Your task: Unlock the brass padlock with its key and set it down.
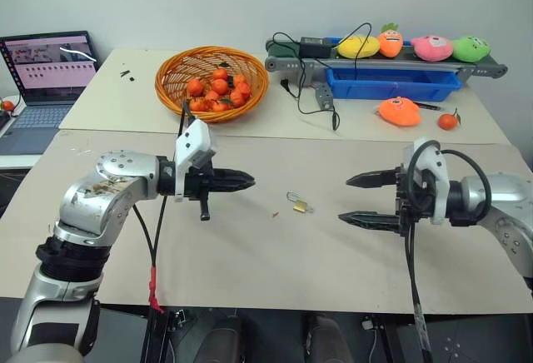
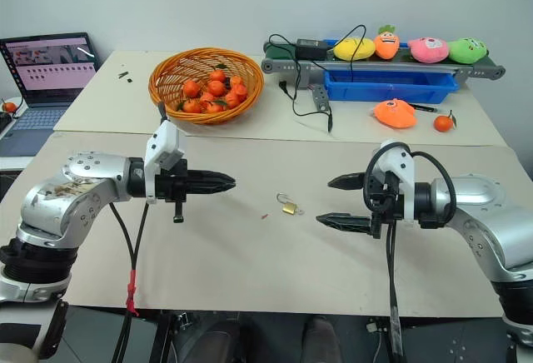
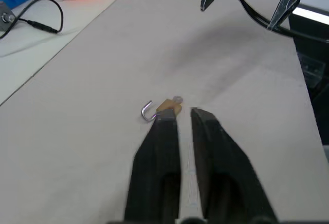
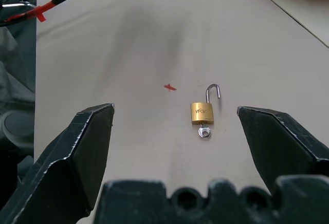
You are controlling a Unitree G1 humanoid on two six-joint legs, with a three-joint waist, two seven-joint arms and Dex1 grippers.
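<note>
The brass padlock (image 1: 301, 206) lies on the beige table (image 1: 250, 255) midway between my two grippers, touched by neither. Its silvery shackle (image 4: 213, 91) stands swung open, with one end free. The key (image 4: 204, 132) sticks in the base of the padlock (image 4: 203, 113). My left gripper (image 1: 250, 182) hovers level to the left of the lock, pointing at it. Its fingers (image 3: 159, 152) stand a narrow gap apart with nothing between them. My right gripper (image 1: 346, 199) hovers to the right of the lock, wide open and empty, pointing back toward it.
At the back, a wicker basket (image 1: 171, 88) holds small oranges. A laptop (image 1: 46, 67) sits far left. A blue tray (image 1: 391, 82), a conveyor with plush toys (image 1: 433, 47), cables (image 1: 312, 101), an orange plush (image 1: 400, 111) and a loose orange (image 1: 448, 121) fill the back right.
</note>
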